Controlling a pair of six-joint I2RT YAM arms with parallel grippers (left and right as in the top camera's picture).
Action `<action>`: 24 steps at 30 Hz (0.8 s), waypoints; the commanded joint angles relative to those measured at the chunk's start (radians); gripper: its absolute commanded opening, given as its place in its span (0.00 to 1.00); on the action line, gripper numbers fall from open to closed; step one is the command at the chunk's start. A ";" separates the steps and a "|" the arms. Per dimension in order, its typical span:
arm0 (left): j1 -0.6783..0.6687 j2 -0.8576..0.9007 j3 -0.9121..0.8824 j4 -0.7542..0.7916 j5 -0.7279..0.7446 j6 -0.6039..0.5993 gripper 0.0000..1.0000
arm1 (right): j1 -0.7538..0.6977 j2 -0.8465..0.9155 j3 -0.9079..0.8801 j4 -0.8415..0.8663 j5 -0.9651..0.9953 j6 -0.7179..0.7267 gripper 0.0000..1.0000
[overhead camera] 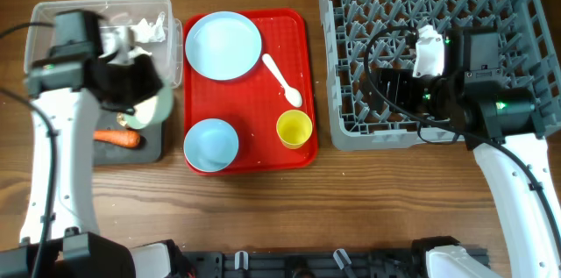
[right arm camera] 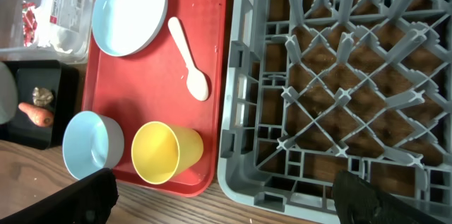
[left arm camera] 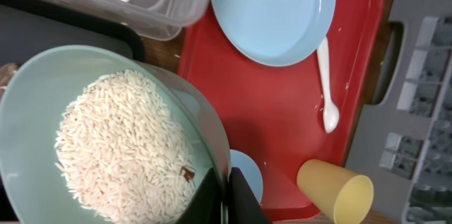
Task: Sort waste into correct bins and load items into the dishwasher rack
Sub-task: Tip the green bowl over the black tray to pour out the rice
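Observation:
My left gripper point(left arm camera: 227, 194) is shut on the rim of the pale green bowl point(left arm camera: 42, 90), which holds white rice point(left arm camera: 113, 146) and a small brown scrap point(left arm camera: 187, 174). In the overhead view the bowl point(overhead camera: 151, 103) hangs tilted over the black tray point(overhead camera: 158, 148), where the carrot point(overhead camera: 118, 138) lies. The clear tub point(overhead camera: 53, 24) holds the tissue point(overhead camera: 145, 28) and the red wrapper point(right arm camera: 30, 15). The plate point(overhead camera: 223, 44), spoon point(overhead camera: 283, 81), yellow cup point(overhead camera: 294, 127) and light blue bowl point(overhead camera: 210, 145) sit on the red tray. My right gripper point(overhead camera: 394, 85) is open and empty over the grey rack point(overhead camera: 429, 15).
The red tray point(overhead camera: 263, 103) lies between the bins and the rack. The rack's near left corner point(right arm camera: 247, 174) almost touches the tray's edge. Bare wooden table point(overhead camera: 280, 217) runs along the front.

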 commanded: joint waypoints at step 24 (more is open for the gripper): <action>0.689 0.370 0.014 -0.075 1.092 0.359 0.04 | -0.002 0.009 0.017 -0.008 0.013 0.007 1.00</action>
